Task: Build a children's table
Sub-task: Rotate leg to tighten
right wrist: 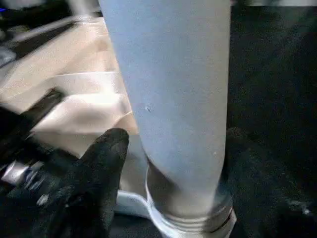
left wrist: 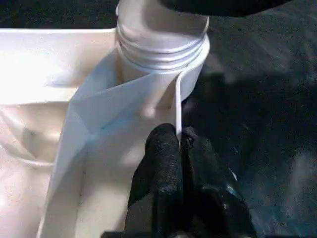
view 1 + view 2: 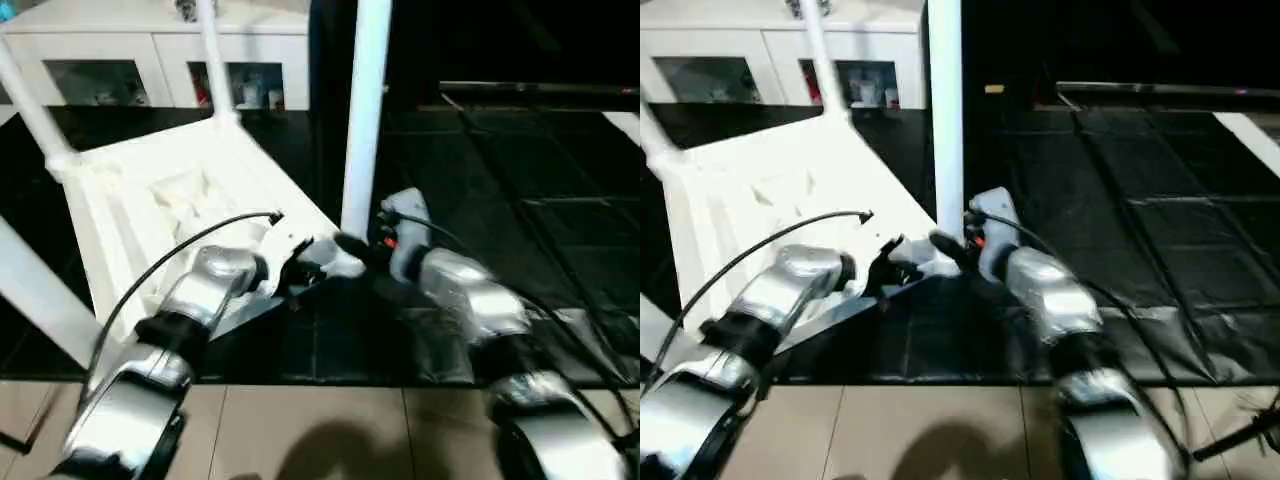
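My left gripper [image 2: 179, 148] is pinched shut on the tabletop [image 3: 150, 190] rim; the upright leg [image 3: 365, 110] stands between my right gripper's [image 3: 355, 245] spread fingers.

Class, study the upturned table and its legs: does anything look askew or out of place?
Yes. On the table top, the far legs lean, unlike the near leg, whose thread shows above its corner socket, apparently not fully seated.

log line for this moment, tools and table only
left tool: shut on tabletop rim | right tool: at near leg base | leg: upright in corner socket
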You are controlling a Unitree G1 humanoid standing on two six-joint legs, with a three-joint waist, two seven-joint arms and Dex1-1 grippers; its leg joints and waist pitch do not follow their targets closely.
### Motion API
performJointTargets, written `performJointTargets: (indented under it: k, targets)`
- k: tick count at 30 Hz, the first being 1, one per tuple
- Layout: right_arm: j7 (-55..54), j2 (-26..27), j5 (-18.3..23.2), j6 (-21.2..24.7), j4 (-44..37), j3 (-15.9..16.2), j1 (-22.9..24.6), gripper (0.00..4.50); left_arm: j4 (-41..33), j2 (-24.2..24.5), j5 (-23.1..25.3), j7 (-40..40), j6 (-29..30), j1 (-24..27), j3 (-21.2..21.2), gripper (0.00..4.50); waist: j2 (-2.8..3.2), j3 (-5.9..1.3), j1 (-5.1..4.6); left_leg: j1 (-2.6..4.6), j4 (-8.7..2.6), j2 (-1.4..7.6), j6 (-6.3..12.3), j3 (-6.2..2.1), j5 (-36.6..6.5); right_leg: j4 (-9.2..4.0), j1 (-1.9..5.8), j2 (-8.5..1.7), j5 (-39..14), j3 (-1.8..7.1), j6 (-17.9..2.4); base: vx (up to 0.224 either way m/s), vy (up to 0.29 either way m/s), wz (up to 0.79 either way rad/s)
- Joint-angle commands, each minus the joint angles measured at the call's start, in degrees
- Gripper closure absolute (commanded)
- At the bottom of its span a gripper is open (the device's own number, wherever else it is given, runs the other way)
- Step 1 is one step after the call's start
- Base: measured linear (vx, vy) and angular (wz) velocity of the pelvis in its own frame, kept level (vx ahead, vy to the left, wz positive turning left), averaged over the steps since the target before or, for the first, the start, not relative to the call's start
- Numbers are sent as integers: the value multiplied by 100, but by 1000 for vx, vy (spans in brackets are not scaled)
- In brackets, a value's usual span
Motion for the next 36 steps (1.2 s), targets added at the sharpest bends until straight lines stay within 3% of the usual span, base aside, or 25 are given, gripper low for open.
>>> performJointTargets:
  k: [1, 3, 7, 9, 10, 13, 16, 19, 23, 27, 30, 32, 36]
  targets:
    - [620, -126, 122, 173, -161, 270, 112, 100, -285, 72, -108, -463, -295, 61, -96, 450, -18, -421, 68, -10, -329, 324, 390, -99, -779, -415, 318, -555, -1324, 395, -890, 0, 0, 0]
    - [1022, -412, 161, 126, -226, 272, 143, 94, -406, 218, -123, -796, -472, 159, -184, 450, -20, -445, 103, -30, -314, 330, 384, -98, -714, -368, 331, -554, -1117, 398, -935, 0, 0, 0]
    - [1458, -758, 64, -126, -98, 315, 108, 57, -446, 380, -128, -1196, -695, 246, -275, 450, 0, -439, 175, -2, -284, 342, 377, -65, -745, -363, 246, -531, -1037, 402, -1048, 0, 0, 0]
    - [1894, -958, 86, -363, -154, 333, 123, 54, -523, 451, -278, -1548, -700, 318, -250, 450, -7, -455, 231, -19, -276, 352, 348, -67, -788, -342, 270, -552, -1072, 400, -1029, 0, 0, 0]
    - [2204, -1063, 133, -448, -203, 379, 135, 43, -573, 499, -324, -1741, -729, 347, -263, 450, -40, -450, 249, -12, -276, 358, 372, -61, -777, -333, 253, -547, -1030, 401, -1049, 0, 0, 0]
    - [3095, -1306, 247, -653, -411, 605, 216, 43, -721, 656, -359, -2208, -842, 423, -396, 450, -44, -447, 272, -47, -263, 351, 478, -61, -753, -320, 266, -546, -1006, 396, -1032, 0, 0, 0]
    - [3633, -1382, 361, -580, -436, 739, 215, 43, -791, 773, -320, -2490, -927, 454, -529, 450, -67, -444, 286, -54, -263, 348, 516, -64, -755, -330, 266, -548, -1100, 390, -1016, 0, 0, 0]
    - [4018, -1436, 291, -721, -356, 927, 194, 43, -799, 862, -218, -2743, -1121, 483, -673, 450, -42, -439, 336, -8, -266, 367, 444, -64, -858, -365, 222, -552, -1391, 394, -986, 0, 0, 0]
    - [4383, -1373, 301, -743, -182, 1029, 79, 78, -860, 900, -129, -3040, -1259, 504, -787, 450, -57, -440, 382, 23, -272, 389, 394, -45, -918, -363, 197, -551, -1423, 407, -1007, 0, 0, 0]
    - [4616, -1356, 284, -783, -27, 1123, -20, 121, -903, 933, -112, -3165, -1323, 478, -895, 450, -71, -447, 395, -3, -275, 392, 367, -42, -872, -323, 218, -554, -1348, 409, -1030, 0, 0, 0]
    - [4729, -1375, 251, -799, -5, 1193, -40, 125, -909, 932, -108, -3185, -1336, 471, -912, 450, -65, -444, 393, -14, -275, 386, 367, -42, -864, -335, 220, -561, -1393, 407, -993, 0, 0, 0]
    - [4857, -1386, 263, -788, -4, 1237, -53, 135, -897, 930, -103, -3196, -1367, 462, -924, 450, -93, -450, 393, -17, -272, 381, 357, -42, -877, -330, 231, -561, -1416, 406, -969, 0, 0, 0]
    - [4997, -1382, 252, -831, 91, 1254, -104, 186, -867, 918, -89, -3201, -1397, 454, -918, 450, -99, -449, 400, -13, -270, 380, 354, -40, -863, -344, 222, -566, -1529, 408, -921, 0, 0, 0]
